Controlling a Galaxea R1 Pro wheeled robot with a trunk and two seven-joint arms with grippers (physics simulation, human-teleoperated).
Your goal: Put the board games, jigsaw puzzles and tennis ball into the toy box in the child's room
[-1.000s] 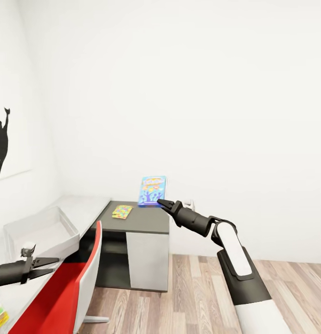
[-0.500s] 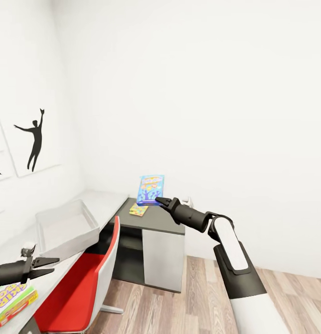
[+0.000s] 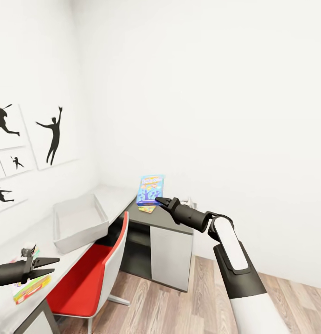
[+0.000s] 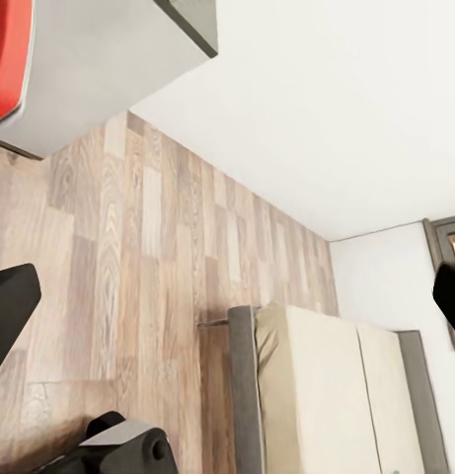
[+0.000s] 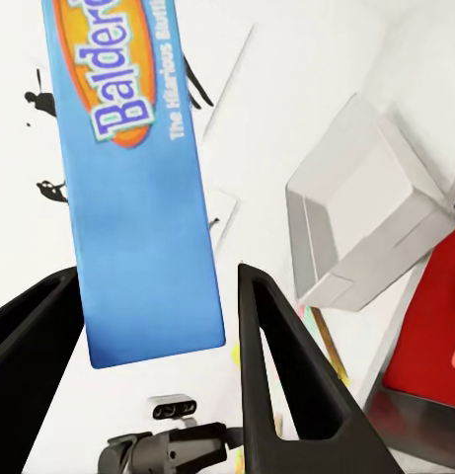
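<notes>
The right gripper (image 3: 158, 201) is holding a blue board game (image 3: 150, 189) box up in the air. In the right wrist view, the blue box (image 5: 138, 178) is sitting between the two black fingers (image 5: 276, 365), which are closed on its lower end, and the box is sticking up past them. The word on it starts with "Balder". In the head view, the box is standing up tall in front of the white wall, over the dark grey cabinet (image 3: 172, 222). A small colourful jigsaw puzzle (image 3: 147, 209) is lying flat on that cabinet, just under the box. The toy box (image 3: 79, 222) is sitting on the table (image 3: 112, 197), well off to the left of the held box, near the red chair (image 3: 93, 273). The left gripper (image 3: 53, 265) is hanging low by the near end of the table, with its fingers spread a little and nothing in them. Another board game (image 3: 28, 285) is lying flat on the table just behind that gripper. In the left wrist view, the bed (image 4: 326, 395) is showing on the wood floor (image 4: 138, 257). Black sports pictures (image 3: 54, 134) are hanging on the left wall.
</notes>
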